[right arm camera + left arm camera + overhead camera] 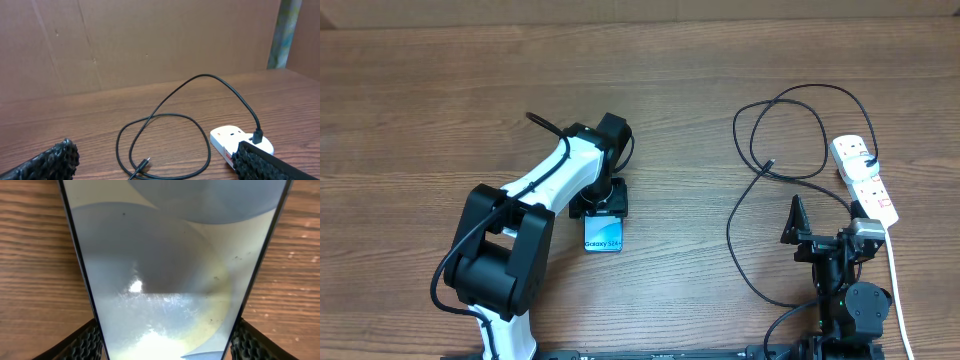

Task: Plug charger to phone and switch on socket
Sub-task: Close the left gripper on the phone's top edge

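Clamping phone (175, 270) edges — left jaws, table (30, 280) showing alongside.

I count one phone (604, 240); one charger (205, 75); one socket (865, 180); one table (420, 100); two arms, left arm (535, 190) and right arm (840, 270); two grippers, left gripper (170, 340) and right gripper (160, 159).

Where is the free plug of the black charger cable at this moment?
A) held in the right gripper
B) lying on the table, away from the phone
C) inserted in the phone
B: the free plug lies on the table, well apart from the phone.
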Motion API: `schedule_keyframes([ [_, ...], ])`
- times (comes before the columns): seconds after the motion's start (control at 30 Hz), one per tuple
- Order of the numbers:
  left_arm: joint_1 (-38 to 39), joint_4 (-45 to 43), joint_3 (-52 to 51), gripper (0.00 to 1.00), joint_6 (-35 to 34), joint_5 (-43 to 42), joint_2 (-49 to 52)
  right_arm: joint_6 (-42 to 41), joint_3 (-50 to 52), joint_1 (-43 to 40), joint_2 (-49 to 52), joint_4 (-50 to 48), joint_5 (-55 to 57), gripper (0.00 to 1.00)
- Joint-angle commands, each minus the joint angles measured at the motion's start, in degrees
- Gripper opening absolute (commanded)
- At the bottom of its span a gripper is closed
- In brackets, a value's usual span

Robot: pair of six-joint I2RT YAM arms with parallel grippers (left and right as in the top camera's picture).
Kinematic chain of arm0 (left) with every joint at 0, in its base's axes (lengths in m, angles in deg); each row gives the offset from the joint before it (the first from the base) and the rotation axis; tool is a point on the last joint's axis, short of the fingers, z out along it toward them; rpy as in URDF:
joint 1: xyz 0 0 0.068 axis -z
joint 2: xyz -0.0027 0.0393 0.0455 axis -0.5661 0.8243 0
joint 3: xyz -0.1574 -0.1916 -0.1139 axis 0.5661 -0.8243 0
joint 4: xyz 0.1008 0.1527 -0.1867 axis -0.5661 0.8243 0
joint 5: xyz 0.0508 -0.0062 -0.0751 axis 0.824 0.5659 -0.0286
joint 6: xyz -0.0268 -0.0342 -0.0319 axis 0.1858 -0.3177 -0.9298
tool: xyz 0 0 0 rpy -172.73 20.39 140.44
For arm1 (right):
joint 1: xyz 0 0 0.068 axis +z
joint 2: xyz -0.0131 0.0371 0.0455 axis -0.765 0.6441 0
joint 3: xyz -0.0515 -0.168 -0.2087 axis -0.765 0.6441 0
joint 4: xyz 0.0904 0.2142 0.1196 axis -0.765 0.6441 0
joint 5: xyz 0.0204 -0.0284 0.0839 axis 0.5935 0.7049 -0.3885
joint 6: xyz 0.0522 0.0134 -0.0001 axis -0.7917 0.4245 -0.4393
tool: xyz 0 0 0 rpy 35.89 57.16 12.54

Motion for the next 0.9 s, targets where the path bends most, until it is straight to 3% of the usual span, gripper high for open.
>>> schedule_keyframes([
  [0.0, 0.1, 1.7, 4.0, 0.48, -0.1, 0.5, 0.3, 0.1, 0.6, 0.4, -0.3, -0.3, 0.1, 1.00],
  [0.5, 0.1, 10.4, 10.5, 0.49, 0.2, 0.1, 0.3, 0.1, 0.6, 0.4, -0.3, -0.3, 0.1, 1.00],
  [0.87, 0.1, 20.5, 18.0, 0.47, 5.3, -4.3, 0.3, 0.1, 0.6, 0.4, -0.3, -0.3, 0.1, 1.00],
])
